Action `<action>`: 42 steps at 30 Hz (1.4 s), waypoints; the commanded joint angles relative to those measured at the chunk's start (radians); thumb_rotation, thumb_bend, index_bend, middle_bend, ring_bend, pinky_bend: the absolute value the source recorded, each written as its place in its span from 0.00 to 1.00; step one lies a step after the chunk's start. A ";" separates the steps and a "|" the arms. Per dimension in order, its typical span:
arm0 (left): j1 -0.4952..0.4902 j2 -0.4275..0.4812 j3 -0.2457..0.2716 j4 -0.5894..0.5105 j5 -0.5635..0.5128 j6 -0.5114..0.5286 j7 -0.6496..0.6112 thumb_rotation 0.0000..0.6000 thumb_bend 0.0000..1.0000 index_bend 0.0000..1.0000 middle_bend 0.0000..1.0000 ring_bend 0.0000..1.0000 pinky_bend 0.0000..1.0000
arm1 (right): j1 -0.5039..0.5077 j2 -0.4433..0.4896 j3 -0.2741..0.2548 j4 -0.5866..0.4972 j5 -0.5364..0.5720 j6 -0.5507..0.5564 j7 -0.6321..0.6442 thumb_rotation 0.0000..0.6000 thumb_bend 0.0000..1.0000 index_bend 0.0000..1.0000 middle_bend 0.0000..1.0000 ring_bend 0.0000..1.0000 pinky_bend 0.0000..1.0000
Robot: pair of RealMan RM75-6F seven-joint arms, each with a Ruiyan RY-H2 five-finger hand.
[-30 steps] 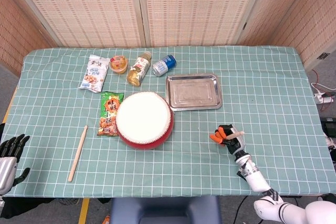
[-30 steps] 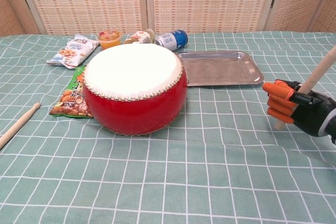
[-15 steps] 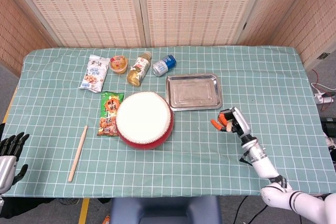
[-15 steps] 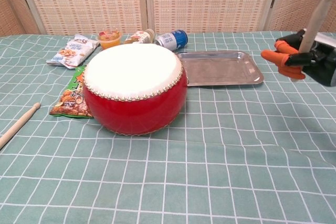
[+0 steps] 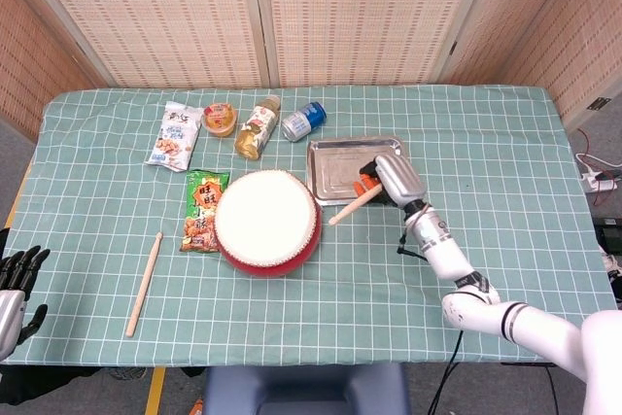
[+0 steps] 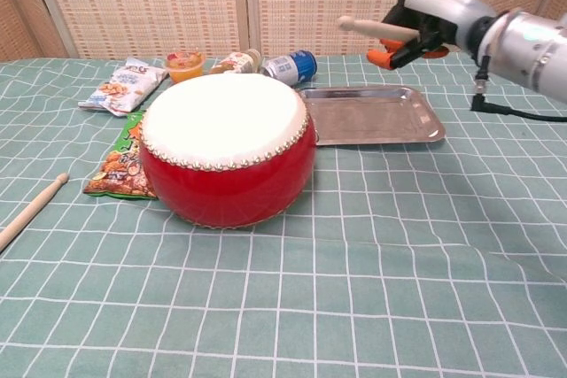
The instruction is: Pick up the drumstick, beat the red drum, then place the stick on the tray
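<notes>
My right hand grips a wooden drumstick high above the steel tray. The stick lies roughly level, its tip pointing left toward the red drum, stopping short of the drum's white skin. A second drumstick lies on the cloth left of the drum. Low at the left edge of the head view my left hand hangs with fingers spread, holding nothing.
Behind the drum lie a snack bag, a jelly cup, a bottle and a blue can. A green snack packet lies against the drum's left side.
My right hand has risen and swung left from the table's right side to above the tray. The stick tipped from upright to level, now pointing at the drum.
</notes>
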 commanded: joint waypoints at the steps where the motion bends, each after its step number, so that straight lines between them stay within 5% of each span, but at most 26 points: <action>1: 0.002 -0.002 0.001 0.007 -0.002 -0.001 -0.006 1.00 0.35 0.04 0.03 0.02 0.07 | 0.119 -0.083 0.031 0.075 0.104 -0.056 -0.214 1.00 0.46 1.00 1.00 1.00 1.00; 8: 0.002 -0.008 0.001 0.023 -0.003 -0.002 -0.020 1.00 0.35 0.04 0.03 0.02 0.07 | 0.199 -0.160 0.040 0.175 0.150 -0.062 -0.369 1.00 0.46 1.00 1.00 1.00 1.00; 19: 0.006 -0.019 0.004 0.043 -0.007 -0.007 -0.037 1.00 0.35 0.04 0.03 0.02 0.07 | 0.249 -0.286 -0.026 0.378 0.086 0.005 -0.558 1.00 0.47 1.00 1.00 1.00 1.00; 29: 0.005 -0.017 0.001 0.040 0.000 0.001 -0.036 1.00 0.35 0.04 0.03 0.02 0.07 | 0.226 -0.301 0.136 0.337 0.186 0.052 -0.359 1.00 0.48 1.00 1.00 1.00 1.00; 36: 0.002 -0.018 0.002 0.035 0.004 -0.003 -0.031 1.00 0.35 0.04 0.03 0.02 0.07 | 0.226 -0.286 0.075 0.346 0.170 0.023 -0.471 1.00 0.48 1.00 1.00 1.00 1.00; 38: 0.001 -0.017 0.002 0.034 0.001 -0.006 -0.028 1.00 0.35 0.04 0.03 0.02 0.07 | 0.238 -0.288 -0.009 0.380 0.107 -0.010 -0.560 1.00 0.48 1.00 1.00 1.00 1.00; 42: 0.002 -0.017 0.003 0.034 -0.002 -0.009 -0.028 1.00 0.35 0.04 0.03 0.02 0.07 | 0.250 -0.284 -0.049 0.397 0.091 -0.059 -0.627 1.00 0.48 1.00 1.00 1.00 1.00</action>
